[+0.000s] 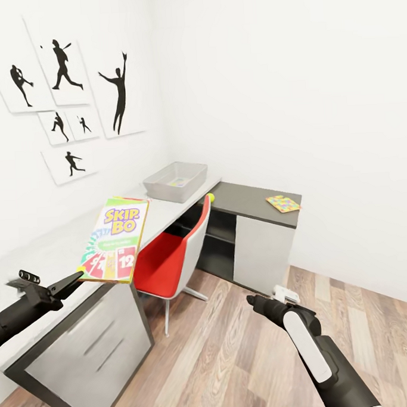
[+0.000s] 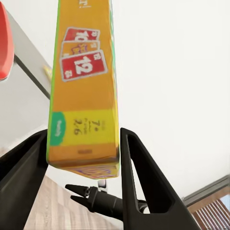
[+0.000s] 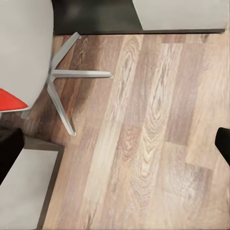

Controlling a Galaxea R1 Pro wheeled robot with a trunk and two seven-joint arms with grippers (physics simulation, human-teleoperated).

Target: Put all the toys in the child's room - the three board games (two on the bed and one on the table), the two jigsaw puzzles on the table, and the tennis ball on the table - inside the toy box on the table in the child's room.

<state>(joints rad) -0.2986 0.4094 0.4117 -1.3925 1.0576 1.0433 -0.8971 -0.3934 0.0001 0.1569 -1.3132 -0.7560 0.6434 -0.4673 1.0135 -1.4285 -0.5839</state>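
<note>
My left gripper (image 1: 76, 276) is shut on the lower edge of the red-orange-green SKIP-BO board game (image 1: 116, 237), which is held tilted above the near end of the pale table (image 1: 162, 216). In the left wrist view the box (image 2: 84, 91) sits between the two black fingers (image 2: 139, 177). The grey toy box (image 1: 191, 175) stands farther along the table by the wall, with something colourful inside. A tennis ball (image 1: 210, 197) lies at the table's edge behind the chair back. One jigsaw puzzle (image 1: 283, 203) lies on the dark cabinet section. My right gripper (image 1: 251, 299) hangs open over the floor, its fingers (image 3: 223, 143) wide apart.
A red chair with a grey shell (image 1: 170, 253) is tucked at the desk between me and the toy box; its metal legs (image 3: 62, 76) spread over the wood floor (image 3: 143, 143). Drawers (image 1: 91, 346) stand at the near left. Silhouette pictures (image 1: 66, 85) hang on the left wall.
</note>
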